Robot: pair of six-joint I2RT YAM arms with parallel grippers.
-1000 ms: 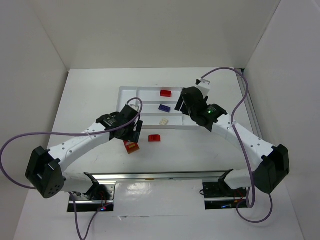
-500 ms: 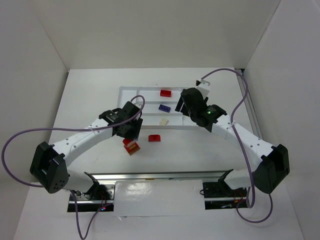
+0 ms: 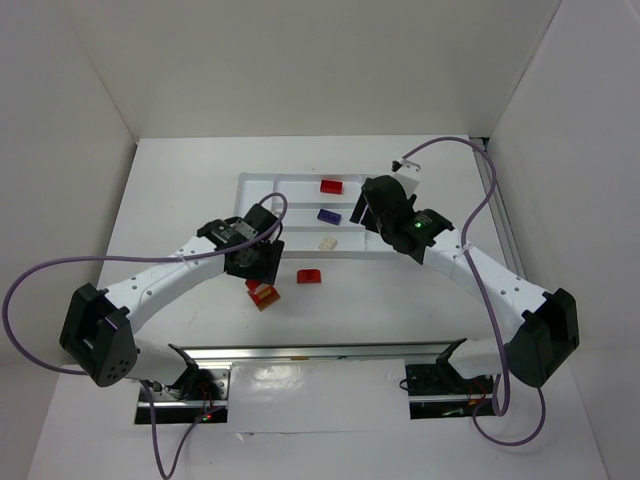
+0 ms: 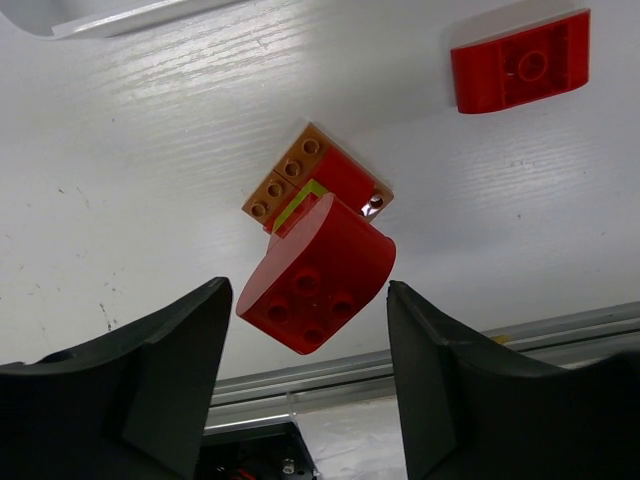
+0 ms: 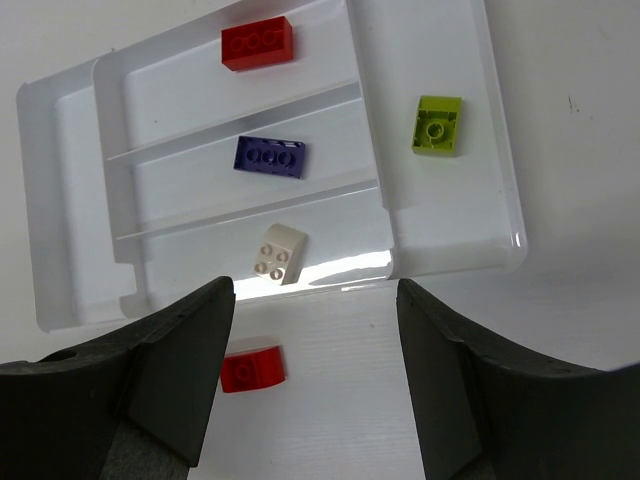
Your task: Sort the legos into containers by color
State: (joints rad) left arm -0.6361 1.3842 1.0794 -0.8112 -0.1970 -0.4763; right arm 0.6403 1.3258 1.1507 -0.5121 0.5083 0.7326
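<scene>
L gripper (image 4: 308,300) straddles red brick (image 4: 315,275), frame centre (atop stack with orange-brown base (image 4: 285,180)); gripped or loose, can't tell.

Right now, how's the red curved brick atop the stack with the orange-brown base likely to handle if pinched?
Red curved brick: hard moulded plastic, probably stiff and light. Its rounded, glossy face may slip or twist in a pinch. It sits atop a stack with an orange-brown base, so a push likely tips it off or drags the stack.
</scene>
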